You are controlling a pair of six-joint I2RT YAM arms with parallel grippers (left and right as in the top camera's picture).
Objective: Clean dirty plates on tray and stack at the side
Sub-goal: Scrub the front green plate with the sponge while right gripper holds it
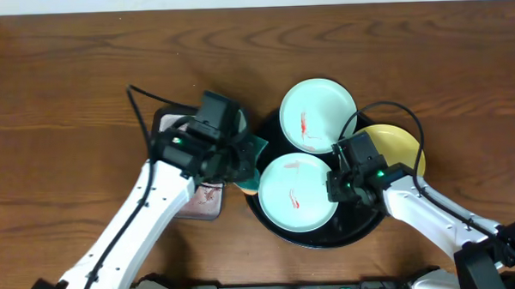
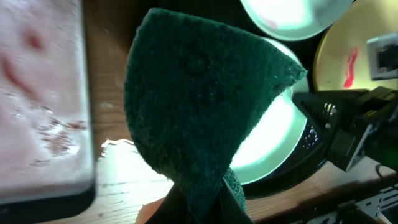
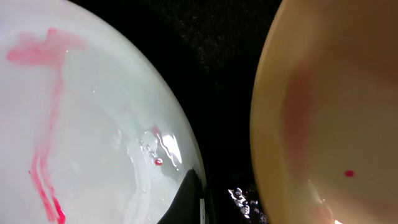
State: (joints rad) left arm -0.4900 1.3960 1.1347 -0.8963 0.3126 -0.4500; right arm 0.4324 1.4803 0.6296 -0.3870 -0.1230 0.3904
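The sponge [image 2: 199,106] covers much of one mint plate [image 2: 273,138]; the right arm [image 1: 423,209] apparently hides part of the yellow plate [image 1: 397,146].

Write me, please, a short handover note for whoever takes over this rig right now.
Left tool: shut on the green sponge, held at the left edge of the black tray, beside the front mint plate.
Right tool: shut on that plate's right rim, next to the yellow plate.
Things: both of those plates and the rear mint plate sit on the tray. The small white tray lies to the left.
Done: sponge picked up.
Left: all three plates show red smears; wipe each, then stack them at the side.
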